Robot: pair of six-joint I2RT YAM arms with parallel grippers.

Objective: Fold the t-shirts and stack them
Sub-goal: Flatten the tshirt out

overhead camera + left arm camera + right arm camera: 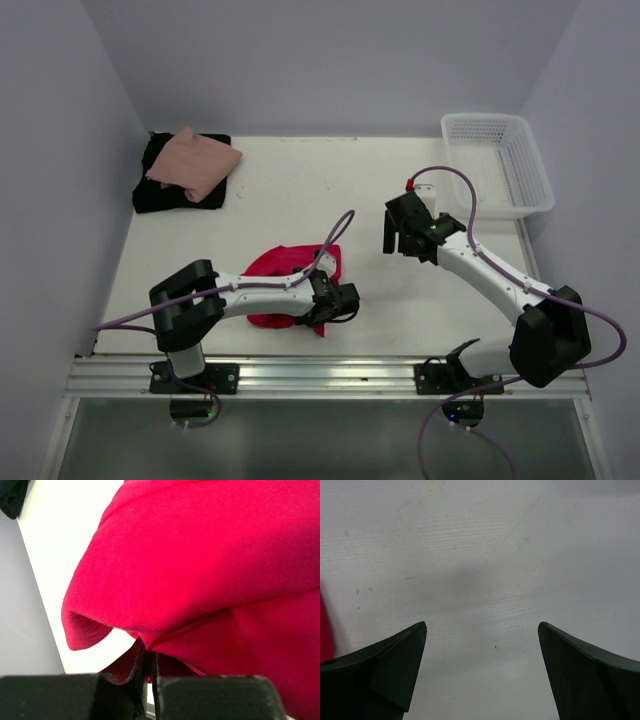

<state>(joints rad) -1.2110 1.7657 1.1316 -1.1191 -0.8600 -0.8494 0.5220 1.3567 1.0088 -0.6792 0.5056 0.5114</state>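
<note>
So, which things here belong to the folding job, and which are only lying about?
For the job: red t-shirt, pinched by the left end effector; salmon-pink t-shirt, lying on the black t-shirt.

Lying about: white basket, at the far right corner of the table.

Bare surface (300,190) lies open through the middle. A folded shirt stack (188,166) blocks ten o'clock, a white basket (484,119) two o'clock, and a red t-shirt (272,263) six o'clock.
</note>
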